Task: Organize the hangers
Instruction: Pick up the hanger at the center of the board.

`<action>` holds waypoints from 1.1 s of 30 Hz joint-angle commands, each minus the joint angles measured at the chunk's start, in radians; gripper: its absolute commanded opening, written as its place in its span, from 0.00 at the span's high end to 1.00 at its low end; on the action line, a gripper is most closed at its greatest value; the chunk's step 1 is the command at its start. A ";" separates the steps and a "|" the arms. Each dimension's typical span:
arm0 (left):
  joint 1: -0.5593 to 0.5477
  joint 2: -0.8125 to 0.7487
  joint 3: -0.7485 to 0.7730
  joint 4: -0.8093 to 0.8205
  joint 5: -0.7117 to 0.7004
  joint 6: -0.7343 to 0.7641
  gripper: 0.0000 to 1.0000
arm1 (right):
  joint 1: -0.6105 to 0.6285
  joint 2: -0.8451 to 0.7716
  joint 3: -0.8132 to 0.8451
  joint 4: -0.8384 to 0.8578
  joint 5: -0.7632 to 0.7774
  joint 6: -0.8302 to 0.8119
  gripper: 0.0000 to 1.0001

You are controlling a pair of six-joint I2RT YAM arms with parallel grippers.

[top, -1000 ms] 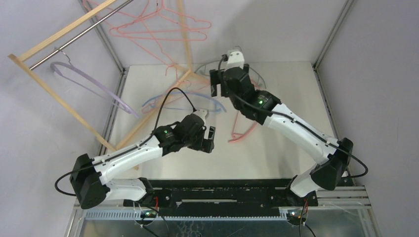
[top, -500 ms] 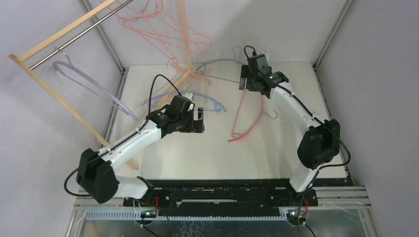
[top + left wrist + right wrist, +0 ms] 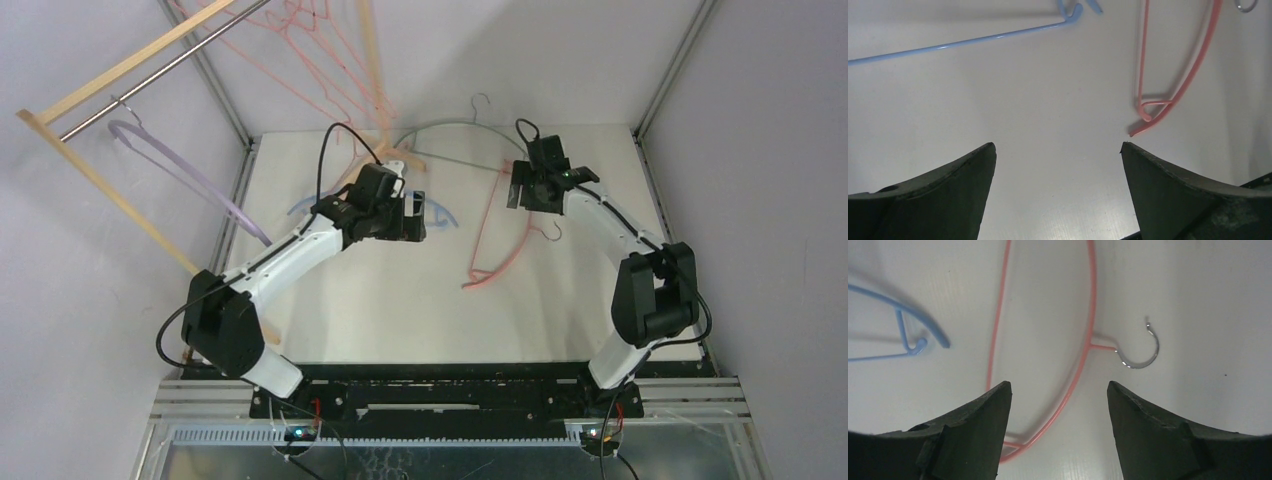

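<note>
A pink hanger (image 3: 497, 240) with a metal hook (image 3: 548, 232) lies flat on the white table. My right gripper (image 3: 520, 188) hovers over its far end, open. In the right wrist view the pink hanger (image 3: 1091, 300) and its hook (image 3: 1140, 360) lie below my right gripper (image 3: 1059, 385), not gripped. A blue hanger (image 3: 440, 212) lies partly hidden beneath my left gripper (image 3: 415, 215). The left wrist view shows the blue hanger (image 3: 958, 44) and the pink hanger (image 3: 1193, 75) beyond my left gripper (image 3: 1058, 147), which is open and holds nothing. A lilac hanger (image 3: 190, 175) and thin pink wire hangers (image 3: 320, 40) hang on the rod.
The light wooden rack (image 3: 100, 80) with its metal rod leans over the table's back left corner. One of its legs (image 3: 375, 70) stands near my left gripper. A grey-green hanger (image 3: 450, 128) lies at the table's back edge. Grey walls close in on both sides.
The left arm has reached farther back, over the blue hanger. The right arm has swung right and down, over the pink hanger, and its jaws have narrowed a little. The wire hangers have swung on the rod.
</note>
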State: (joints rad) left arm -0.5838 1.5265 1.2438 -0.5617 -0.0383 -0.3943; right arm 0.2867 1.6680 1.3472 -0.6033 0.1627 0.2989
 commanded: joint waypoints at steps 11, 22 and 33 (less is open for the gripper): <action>0.004 -0.093 -0.119 0.098 0.047 -0.011 0.01 | -0.095 0.321 0.268 -0.026 0.027 0.026 0.36; 0.003 -0.100 -0.109 0.063 0.032 -0.010 0.00 | -0.174 0.443 0.328 -0.036 -0.021 0.029 0.47; 0.002 -0.124 -0.123 0.069 0.035 -0.008 0.00 | -0.167 0.456 0.296 -0.036 -0.066 0.052 0.55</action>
State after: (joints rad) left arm -0.5838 1.4559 1.1263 -0.5045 0.0032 -0.4015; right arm 0.1108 2.1559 1.6329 -0.6464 0.1017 0.3237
